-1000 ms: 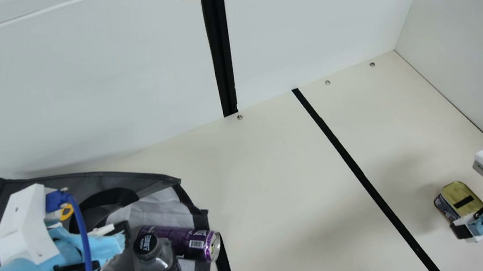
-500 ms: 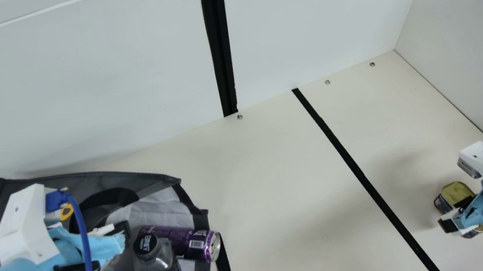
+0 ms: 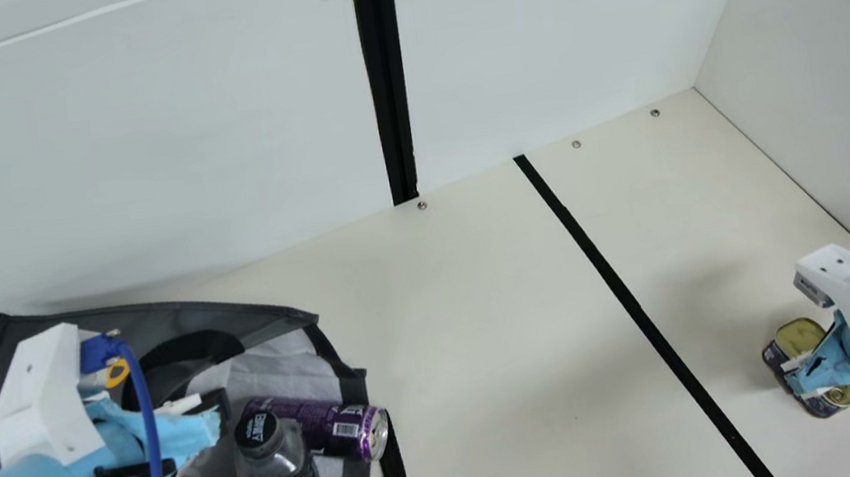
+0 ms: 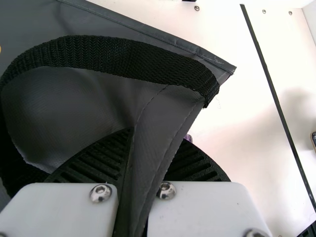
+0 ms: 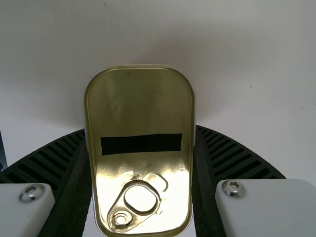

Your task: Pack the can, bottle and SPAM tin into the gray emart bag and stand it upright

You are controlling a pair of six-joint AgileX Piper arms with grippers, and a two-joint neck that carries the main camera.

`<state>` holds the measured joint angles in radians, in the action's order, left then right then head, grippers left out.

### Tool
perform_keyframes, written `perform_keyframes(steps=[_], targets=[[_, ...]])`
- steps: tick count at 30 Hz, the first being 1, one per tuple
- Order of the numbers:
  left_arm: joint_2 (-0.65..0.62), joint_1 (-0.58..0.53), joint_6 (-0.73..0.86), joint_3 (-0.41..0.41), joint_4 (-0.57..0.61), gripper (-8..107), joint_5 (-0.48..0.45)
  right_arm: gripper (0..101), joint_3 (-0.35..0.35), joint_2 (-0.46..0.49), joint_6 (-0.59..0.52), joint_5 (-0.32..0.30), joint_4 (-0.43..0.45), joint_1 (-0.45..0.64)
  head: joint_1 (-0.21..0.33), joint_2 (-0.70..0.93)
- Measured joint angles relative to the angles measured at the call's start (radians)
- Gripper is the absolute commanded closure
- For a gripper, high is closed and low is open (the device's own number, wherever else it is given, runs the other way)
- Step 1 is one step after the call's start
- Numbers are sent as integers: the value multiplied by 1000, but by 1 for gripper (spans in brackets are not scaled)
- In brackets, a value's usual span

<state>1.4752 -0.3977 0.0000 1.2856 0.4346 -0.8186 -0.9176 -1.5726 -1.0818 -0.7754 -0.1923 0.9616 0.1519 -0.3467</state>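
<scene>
Your cream bench (image 3: 488,329) bore a black strip (image 3: 636,309) running slantwise across it, with small screws (image 3: 422,205) along its far edge. You had the gray emart bag (image 3: 253,317) lying left of that strip and the SPAM tin (image 3: 800,335), gold lid up, on the right.

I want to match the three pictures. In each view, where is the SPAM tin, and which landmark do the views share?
Main view: the SPAM tin is at the lower right, partly covered.
Left wrist view: a sliver at the right edge, just below mid-height.
Right wrist view: large, from centre to bottom edge.
Landmark: the long black line; the dark sliver at the right wrist view's left edge is probably it.
</scene>
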Motion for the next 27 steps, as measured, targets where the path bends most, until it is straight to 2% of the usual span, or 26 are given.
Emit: perform_keyframes(steps=[8,12,27], targets=[[0,0,0,0,0,107,0,101,-9,38,-6,-26,-15,-12,0,-2],[0,0,0,0,0,107,0,101,-11,60,-24,-58,-23,-24,0,-2],[0,0,0,0,0,107,0,101,-73,98,-119,-138,-62,-105,0,-2]])
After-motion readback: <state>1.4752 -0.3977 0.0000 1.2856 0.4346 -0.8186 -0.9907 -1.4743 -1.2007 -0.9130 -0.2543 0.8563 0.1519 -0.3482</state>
